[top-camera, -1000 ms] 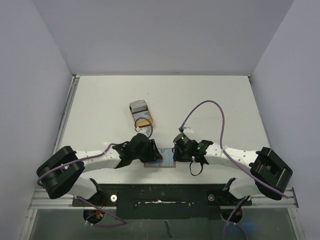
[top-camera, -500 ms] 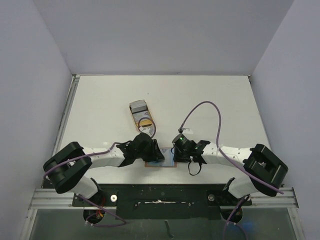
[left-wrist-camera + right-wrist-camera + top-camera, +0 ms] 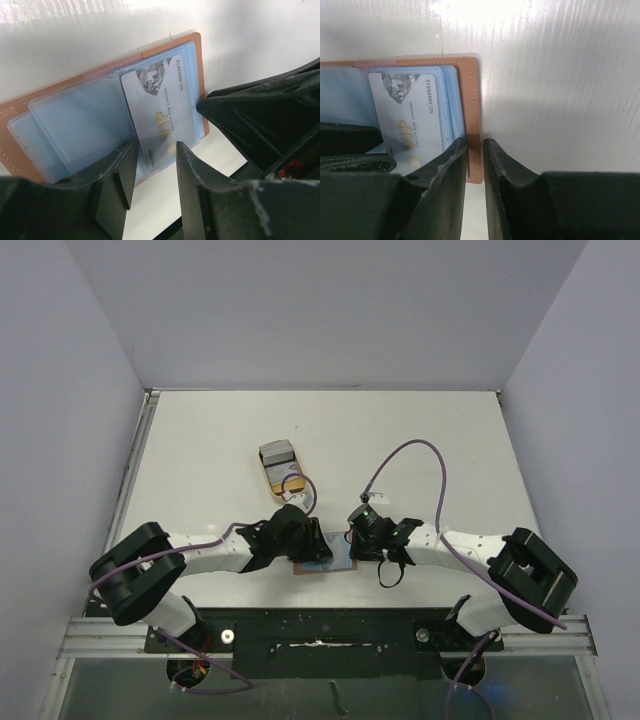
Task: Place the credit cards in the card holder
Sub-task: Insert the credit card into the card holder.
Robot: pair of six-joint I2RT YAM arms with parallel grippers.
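**silver card (image 3: 162, 105) lies partway into the open card holder (image 3: 75, 120), a pincer at each side**

in the top view the card holder lies open and flat on the white table (image 3: 200, 440), low in the frame and near the centre. the left gripper (image 3: 303, 545) covers its left part and the right gripper (image 3: 355, 545) meets its right edge. only a strip of blue-grey lining and brown border shows between them.

the left wrist view shows the brown cover and two clear blue-grey pockets. the silver card carries "vip" in gold and a diamond picture at its far end. it lies slanted in the pocket on the right of the frame, and most of it seems to be under the film. its near end sticks out toward the bottom of the frame. the left gripper's jaws stand about half apart, with one finger (image 3: 117, 175) on each side of that near end. i cannot tell whether the pads press the card's edges.

in the right wrist view the right gripper's jaws are narrowed to a thin slit. their tips sit over the holder's brown border, just right of the card. one finger overlaps the pocket's corner, and the other stands over bare table just off the border. i cannot tell whether they pinch the border or only press on it.

higher in the top view, well apart from the holder, a tan tray (image 3: 272, 475) holds grey cards (image 3: 277, 453) at its far end. a purple cable (image 3: 410, 445) arcs over the right half of the table.
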